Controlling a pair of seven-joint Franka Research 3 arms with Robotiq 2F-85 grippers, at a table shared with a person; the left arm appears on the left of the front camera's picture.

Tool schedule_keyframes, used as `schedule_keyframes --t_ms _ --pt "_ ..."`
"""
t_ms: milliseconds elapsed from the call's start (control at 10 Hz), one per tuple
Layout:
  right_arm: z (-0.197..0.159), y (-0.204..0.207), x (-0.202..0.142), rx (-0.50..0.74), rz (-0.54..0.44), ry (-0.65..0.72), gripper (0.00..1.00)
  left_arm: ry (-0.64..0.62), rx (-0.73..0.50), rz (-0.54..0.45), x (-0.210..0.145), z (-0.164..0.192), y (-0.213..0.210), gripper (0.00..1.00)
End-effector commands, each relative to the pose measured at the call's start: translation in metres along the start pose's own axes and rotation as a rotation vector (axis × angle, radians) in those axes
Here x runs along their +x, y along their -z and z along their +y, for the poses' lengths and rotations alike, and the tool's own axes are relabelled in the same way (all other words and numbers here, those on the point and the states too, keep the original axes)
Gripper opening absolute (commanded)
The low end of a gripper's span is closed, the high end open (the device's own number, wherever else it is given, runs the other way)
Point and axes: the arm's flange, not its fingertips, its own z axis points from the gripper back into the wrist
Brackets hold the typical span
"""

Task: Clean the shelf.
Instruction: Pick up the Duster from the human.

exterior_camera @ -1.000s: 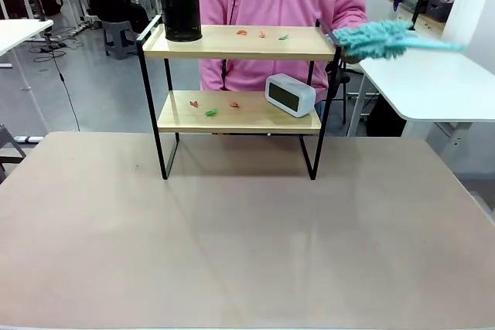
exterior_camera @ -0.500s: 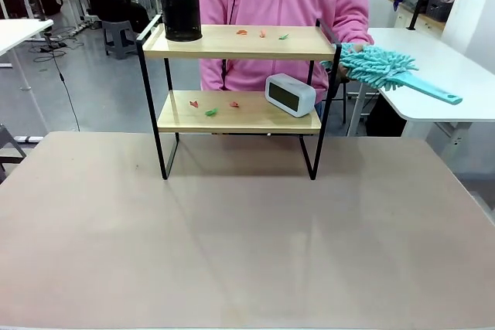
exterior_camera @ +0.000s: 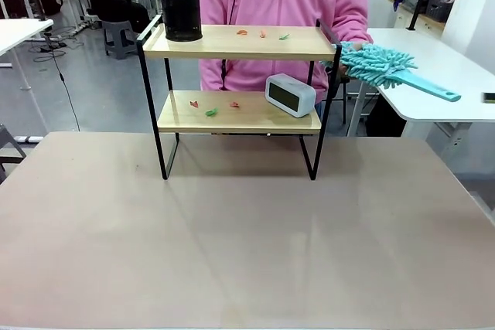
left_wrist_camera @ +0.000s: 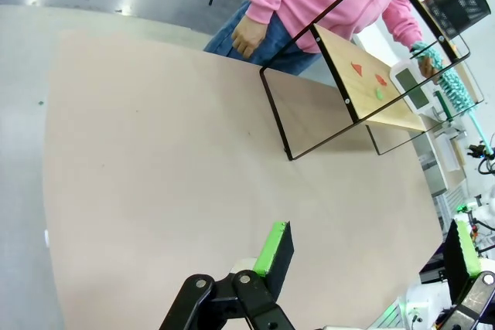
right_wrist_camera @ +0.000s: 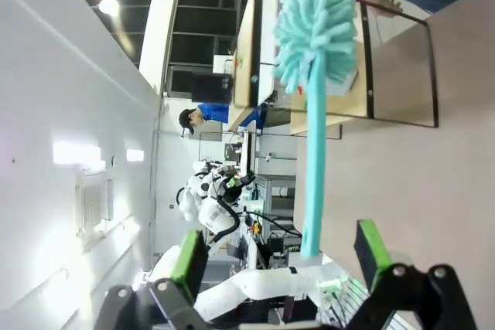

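Note:
The shelf (exterior_camera: 224, 42) stands at the table's far side, with small red and green scraps (exterior_camera: 261, 35) on its top board and more scraps (exterior_camera: 210, 111) on the lower one. A person in pink behind it holds a teal duster (exterior_camera: 377, 63) by its fluffy head at the shelf's right end, handle slanting down to the right. In the right wrist view my right gripper (right_wrist_camera: 280, 251) is open, and the tip of the duster (right_wrist_camera: 317, 21) handle hangs ahead of its fingers, touching neither pad. My left gripper (left_wrist_camera: 367, 251) is open above the table, far from the shelf (left_wrist_camera: 344, 67).
A black cylinder container (exterior_camera: 179, 11) stands at the top board's left end. A white clock (exterior_camera: 290, 94) sits on the lower board's right side. The brown table (exterior_camera: 232, 229) stretches wide in front of the shelf. A white table (exterior_camera: 425, 86) stands at the right, behind the duster.
The person has lowered the duster from level with the top board and tilted its handle down to the right. A small dark part now shows at the front view's right edge.

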Motion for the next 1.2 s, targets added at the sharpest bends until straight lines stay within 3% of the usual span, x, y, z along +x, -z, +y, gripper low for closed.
schedule_keyframes --t_ms 0,400,900,1000,1100 --pt "-0.007 0.029 0.036 -0.025 0.003 0.083 1.0 0.023 -0.02 -0.021 0.0 0.0 0.001 1.0" --pt "-0.012 0.078 0.058 -0.037 0.06 0.151 1.0 0.023 -0.02 -0.021 0.0 0.0 0.001 1.0" --pt "-0.015 0.088 0.058 -0.064 0.068 0.154 1.0 0.023 -0.02 -0.021 0.0 0.0 0.001 1.0" --pt "-0.014 0.089 0.057 -0.076 0.072 0.144 0.43 0.023 -0.02 -0.021 0.0 0.0 0.001 1.0" --pt "-0.014 0.091 0.056 -0.069 0.087 0.145 0.43 0.023 -0.02 -0.021 0.0 0.0 0.001 1.0"
